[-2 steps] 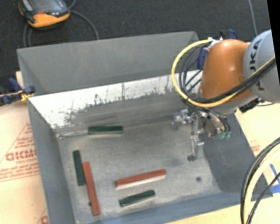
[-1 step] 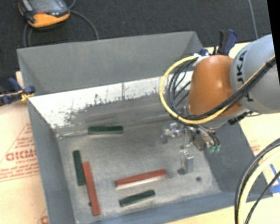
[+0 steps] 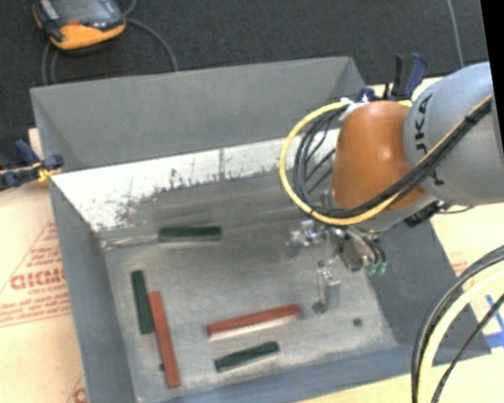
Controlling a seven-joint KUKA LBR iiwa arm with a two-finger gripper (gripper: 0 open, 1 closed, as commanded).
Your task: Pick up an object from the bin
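My gripper [image 3: 325, 290] hangs low over the right part of the bin floor, under the orange wrist cover. Just to its left lies a reddish-brown bar [image 3: 252, 320], flat and lengthwise, with its right end close to the gripper's tip but apart from it. A short dark green bar [image 3: 246, 356] lies below that one, near the front wall. Nothing shows held in the gripper.
At the left wall a long red bar [image 3: 164, 338] lies beside a dark green bar [image 3: 141, 302], both pointing front to back. Another dark green bar [image 3: 189, 233] rests near the back wall. A small dark speck [image 3: 357, 323] sits right of the gripper.
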